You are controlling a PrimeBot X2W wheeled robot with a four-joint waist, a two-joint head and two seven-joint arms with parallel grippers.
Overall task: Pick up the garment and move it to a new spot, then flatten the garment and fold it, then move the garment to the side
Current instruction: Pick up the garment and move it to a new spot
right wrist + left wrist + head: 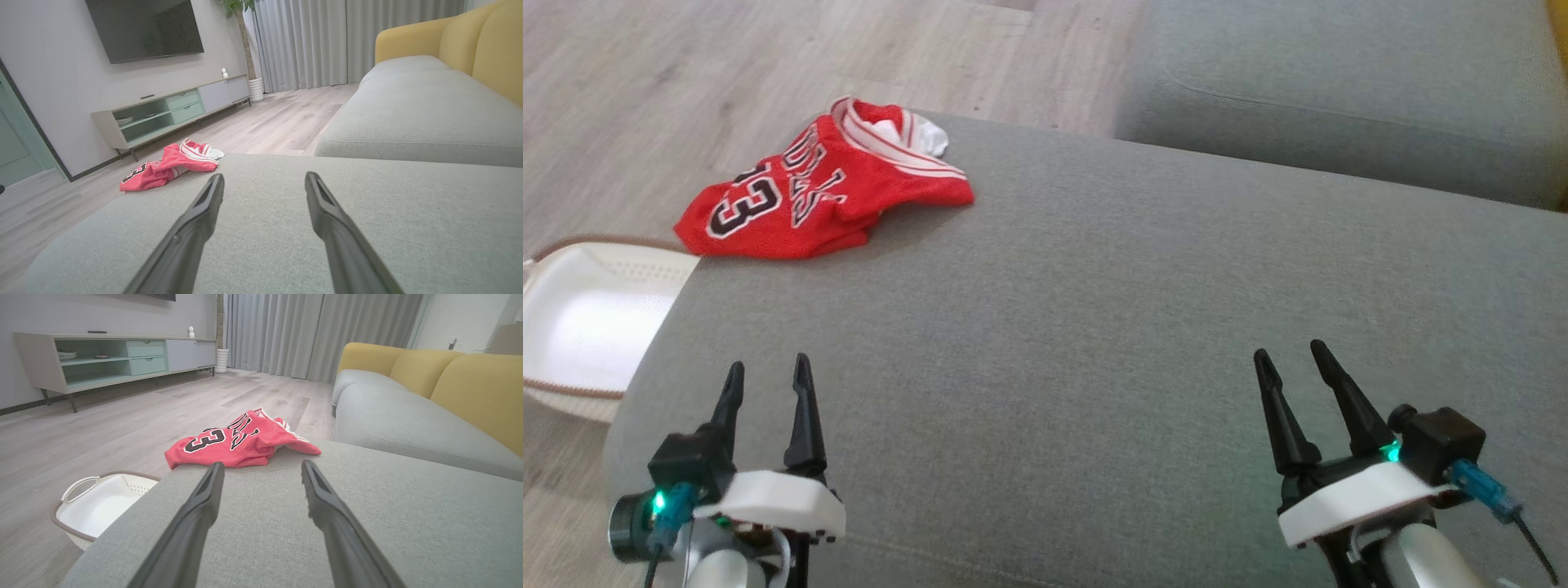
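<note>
Jersey (825, 196): lying crumpled at 11 o'clock on cushion (1094, 327) edge.
Left gripper (769, 364): hovering at 7 o'clock, fingers apart.
Right gripper (1289, 351): hovering at 5 o'clock, fingers apart.
Basket (572, 327): standing at 9 o'clock.

Red jersey (825, 194) crumpled; lies at grey cushion's (1111, 343) corner

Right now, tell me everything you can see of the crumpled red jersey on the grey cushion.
The red basketball jersey lies crumpled at the far left corner of the grey fabric cushion. It bears a black, white-edged 33 and lettering, red-and-white striped trim, and a white patch at its far end. Only the cushion touches it.
</note>
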